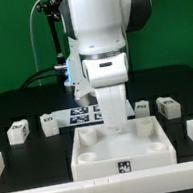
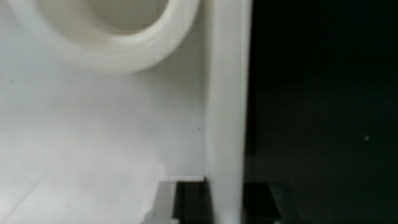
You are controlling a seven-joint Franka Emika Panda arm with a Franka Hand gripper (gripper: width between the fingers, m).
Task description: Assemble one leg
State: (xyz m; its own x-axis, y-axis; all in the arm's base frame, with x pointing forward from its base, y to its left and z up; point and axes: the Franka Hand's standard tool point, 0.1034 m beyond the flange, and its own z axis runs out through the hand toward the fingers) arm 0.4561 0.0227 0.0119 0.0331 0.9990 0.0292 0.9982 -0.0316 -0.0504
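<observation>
- White square tray (image 1: 94, 158), just behind the white front rail, lies on the black counter (image 1: 15, 105); its far wall sits directly beneath the claw (image 1: 118, 128).
- Claw: low at that wall; whether spread or pressed together cannot be told.
- Nearest leg (image 1: 142, 107): on the counter just beside the claw, toward the exterior view's right, untouched.

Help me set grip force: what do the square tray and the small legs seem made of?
Tray: apparently matte white plastic, going by its smooth moulded walls and rounded socket; possibly printed, too blurred to say. Legs: likely the same white plastic, with flat black-and-white tags on their faces.
</observation>
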